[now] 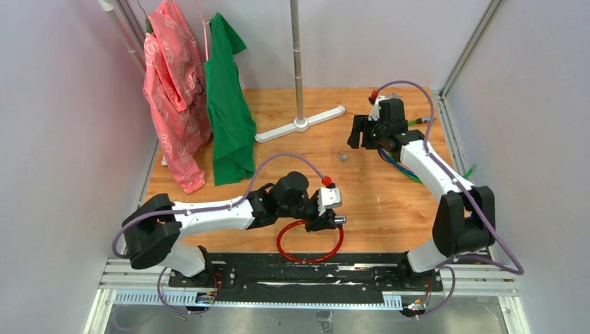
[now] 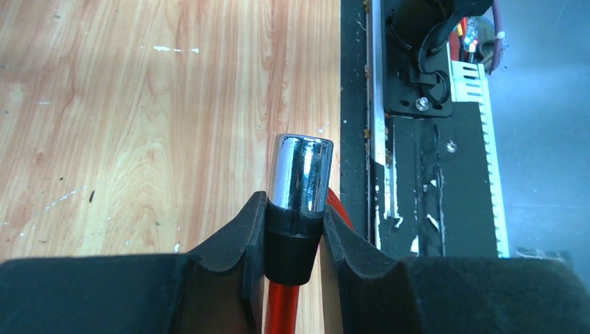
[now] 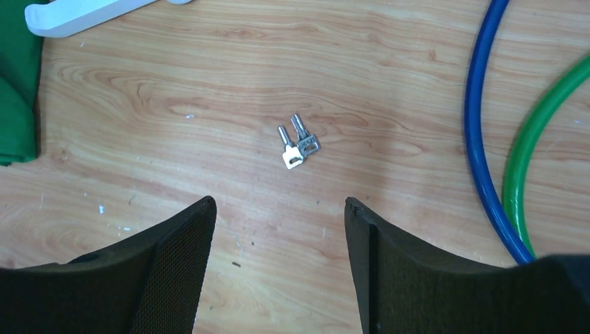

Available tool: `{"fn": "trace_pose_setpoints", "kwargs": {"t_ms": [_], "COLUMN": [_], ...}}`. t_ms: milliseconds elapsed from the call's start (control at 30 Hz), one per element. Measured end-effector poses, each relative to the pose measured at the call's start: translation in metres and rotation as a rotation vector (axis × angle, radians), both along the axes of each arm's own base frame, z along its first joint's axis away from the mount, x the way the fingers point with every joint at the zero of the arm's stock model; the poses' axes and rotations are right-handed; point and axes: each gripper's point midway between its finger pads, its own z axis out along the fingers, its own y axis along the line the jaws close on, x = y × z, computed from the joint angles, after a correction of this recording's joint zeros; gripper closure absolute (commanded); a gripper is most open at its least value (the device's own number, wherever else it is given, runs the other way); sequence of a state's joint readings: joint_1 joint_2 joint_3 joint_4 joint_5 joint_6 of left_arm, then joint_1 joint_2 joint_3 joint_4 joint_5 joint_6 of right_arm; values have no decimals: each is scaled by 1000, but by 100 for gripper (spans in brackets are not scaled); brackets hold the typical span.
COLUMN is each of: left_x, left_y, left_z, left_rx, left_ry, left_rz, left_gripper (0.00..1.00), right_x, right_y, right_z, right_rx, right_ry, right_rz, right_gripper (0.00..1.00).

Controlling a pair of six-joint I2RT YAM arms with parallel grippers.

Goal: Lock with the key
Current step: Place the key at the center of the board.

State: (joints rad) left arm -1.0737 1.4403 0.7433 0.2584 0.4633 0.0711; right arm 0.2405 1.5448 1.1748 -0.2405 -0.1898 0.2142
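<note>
Keys (image 3: 300, 150), two small silvery pieces touching each other, lay flat on the wooden table (image 3: 174, 90), apart from the blue cable (image 3: 475, 139) and green cable (image 3: 518, 153). Right gripper (image 3: 280, 202) hung above the keys, jaws wide apart, holding nothing. Left gripper (image 2: 296, 209) was clamped on the black collar of the red cable (image 2: 282, 309), with the chrome end plug (image 2: 300, 170) protruding beyond the fingertips.
</note>
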Motion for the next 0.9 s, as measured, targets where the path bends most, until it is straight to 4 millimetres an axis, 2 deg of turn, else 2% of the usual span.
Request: {"fn": "trace_pose_setpoints", "kwargs": {"t_ms": [267, 333, 433, 533, 667, 733, 800, 900], "left_x": [-3, -1, 11, 29, 51, 67, 90, 132], "left_y": [11, 17, 22, 26, 31, 38, 49, 66], "left_z": [24, 35, 53, 81, 111, 113, 107, 78], "left_rx": [117, 131, 131, 111, 74, 63, 64, 91], "left_ry": [66, 96, 116, 95, 66, 93, 133, 201], "left_rz": [-47, -53, -38, -16, 23, 76, 163, 333], "left_gripper": [100, 100, 100, 100, 100, 100, 100, 100], "right_x": [-31, -38, -42, -44, -44, -45, -45, -44], "right_y": [-10, -14, -15, -17, -18, -18, -18, -18], "right_z": [26, 34, 48, 58, 59, 58, 58, 57], "right_rx": [-21, -30, -28, -24, -29, -30, -31, -38], "right_ry": [-55, -77, -116, -143, -146, -144, -145, -143], "right_rz": [19, 19, 19, 16, 13, 15, 17, 16], "right_gripper": [30, 30, 30, 30, 30, 31, 31, 31]}}
